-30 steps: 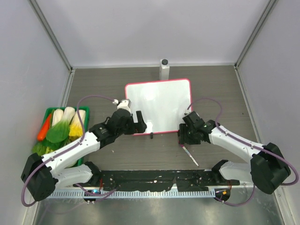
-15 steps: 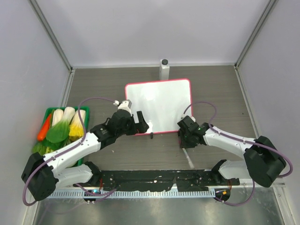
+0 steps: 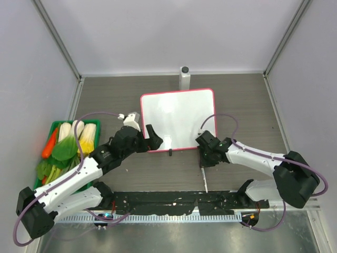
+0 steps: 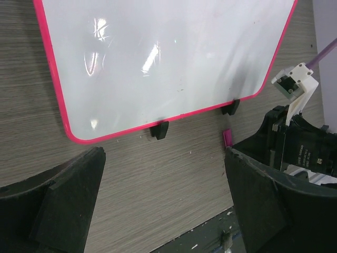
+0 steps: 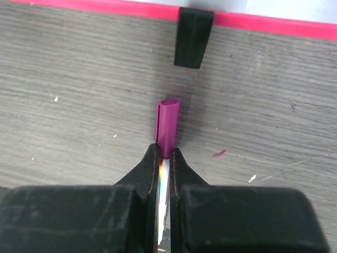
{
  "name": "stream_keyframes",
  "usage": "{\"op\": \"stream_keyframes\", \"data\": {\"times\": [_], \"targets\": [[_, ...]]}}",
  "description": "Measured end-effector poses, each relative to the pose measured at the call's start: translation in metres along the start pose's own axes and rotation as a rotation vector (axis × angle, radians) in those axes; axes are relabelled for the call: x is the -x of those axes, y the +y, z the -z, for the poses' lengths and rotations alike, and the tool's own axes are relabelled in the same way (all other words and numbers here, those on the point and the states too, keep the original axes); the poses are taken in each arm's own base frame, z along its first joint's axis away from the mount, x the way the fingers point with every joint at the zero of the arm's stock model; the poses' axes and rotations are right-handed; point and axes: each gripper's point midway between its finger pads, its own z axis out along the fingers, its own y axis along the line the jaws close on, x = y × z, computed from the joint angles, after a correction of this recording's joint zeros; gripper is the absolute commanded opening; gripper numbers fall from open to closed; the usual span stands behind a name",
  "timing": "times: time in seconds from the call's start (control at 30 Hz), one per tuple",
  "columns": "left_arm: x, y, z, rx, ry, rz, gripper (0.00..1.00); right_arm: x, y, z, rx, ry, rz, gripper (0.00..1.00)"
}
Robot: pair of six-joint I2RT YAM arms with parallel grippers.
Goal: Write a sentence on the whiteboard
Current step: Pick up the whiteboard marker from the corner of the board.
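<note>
The whiteboard [image 3: 178, 118] lies flat mid-table, pink frame, white face blank; no sentence shows on it. In the left wrist view the whiteboard [image 4: 168, 58] fills the top, its two black clip feet [image 4: 159, 129] at the near edge. My left gripper [image 3: 147, 141] hovers open off the board's near-left corner, nothing between its fingers [image 4: 73, 184]. My right gripper [image 3: 203, 161] is shut on a marker [image 5: 168, 126], whose magenta cap points at a clip foot [image 5: 193, 37]. The marker's white barrel [image 3: 205, 182] trails toward the near edge.
A green tray [image 3: 52, 126] of vegetables sits at the left wall. A white post [image 3: 185, 78] stands behind the board. A black rail [image 3: 168, 200] runs along the near edge. A small pink stain [image 5: 219, 154] marks the wood beside the marker.
My right gripper slid left and down onto the marker and shut on it; the marker swung to point more straight at the near edge. My left arm drew back slightly left, still open.
</note>
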Motion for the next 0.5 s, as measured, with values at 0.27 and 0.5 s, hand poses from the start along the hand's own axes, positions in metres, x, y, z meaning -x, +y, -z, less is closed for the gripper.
{"op": "stream_keyframes", "data": {"times": [0.27,0.5], "targets": [[0.008,-0.005,0.017,-0.049,-0.044,0.007,1.00,0.043,0.039,0.054,0.179,-0.157,0.033,0.01],[0.004,-0.020,0.011,-0.116,-0.006,-0.001,0.99,0.099,0.076,0.113,0.383,-0.449,0.025,0.01]]}}
